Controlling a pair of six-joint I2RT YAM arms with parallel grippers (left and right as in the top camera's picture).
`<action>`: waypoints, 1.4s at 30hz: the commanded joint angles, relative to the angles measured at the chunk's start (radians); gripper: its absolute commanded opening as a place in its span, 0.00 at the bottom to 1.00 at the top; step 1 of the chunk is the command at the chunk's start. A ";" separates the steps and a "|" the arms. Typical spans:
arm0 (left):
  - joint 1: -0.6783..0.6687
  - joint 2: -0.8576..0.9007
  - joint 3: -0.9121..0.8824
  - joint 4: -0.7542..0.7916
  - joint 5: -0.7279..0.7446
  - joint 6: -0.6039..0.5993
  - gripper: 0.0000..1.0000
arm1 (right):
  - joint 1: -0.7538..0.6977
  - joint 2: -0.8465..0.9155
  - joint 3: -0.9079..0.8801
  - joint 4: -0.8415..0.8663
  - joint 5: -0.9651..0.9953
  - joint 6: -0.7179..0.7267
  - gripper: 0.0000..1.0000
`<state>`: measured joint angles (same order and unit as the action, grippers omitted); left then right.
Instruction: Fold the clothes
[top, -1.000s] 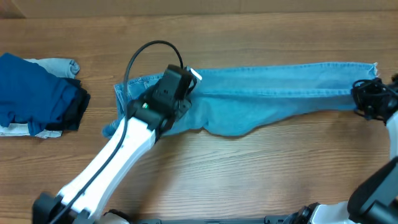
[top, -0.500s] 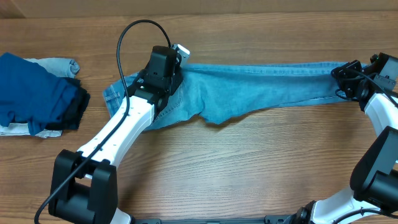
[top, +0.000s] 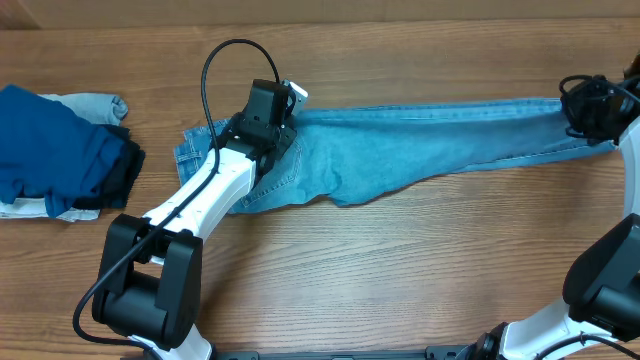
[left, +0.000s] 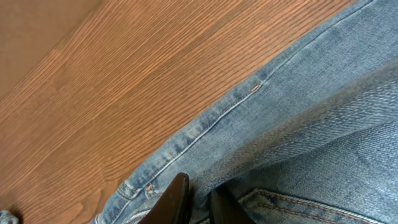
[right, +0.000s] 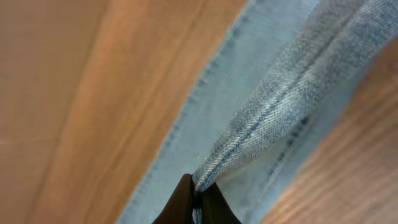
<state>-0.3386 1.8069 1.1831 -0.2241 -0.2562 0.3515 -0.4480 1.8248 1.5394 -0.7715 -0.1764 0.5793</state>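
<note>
Right of the folded pile (top: 60, 150), my left pincer (left: 198, 190) is narrow, pinching denim at the waist. The jeans (top: 420, 150) now stretch straighter across the table (top: 400, 270), and the slack that sagged toward me has shrunk. My right pincer (right: 198, 185), clamped on a leg seam, has moved farther back. I judge them nearly flat enough to fold.

Counter (top: 400, 270): wood-grain top, brown. Far left end, one heap of folded garments: dark navy piece (top: 50, 140) uppermost; pale grey-white piece (top: 95, 103) showing behind it; black fabric (top: 125, 170) at its right edge; white fabric (top: 25, 208) underneath.
</note>
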 joint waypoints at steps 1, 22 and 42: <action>0.030 0.011 0.017 -0.005 -0.087 0.012 0.15 | -0.026 -0.005 0.037 -0.009 0.198 -0.001 0.04; 0.030 0.011 0.017 -0.060 -0.091 0.015 0.14 | -0.007 0.240 0.039 0.246 0.175 -0.049 0.72; 0.051 0.154 0.045 -0.128 0.260 -0.307 0.29 | 0.240 0.201 0.154 -0.356 -0.133 -0.317 0.57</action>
<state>-0.3286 1.8648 1.2160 -0.3779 -0.0441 0.0681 -0.2718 2.0617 1.7061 -1.1393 -0.3672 0.2794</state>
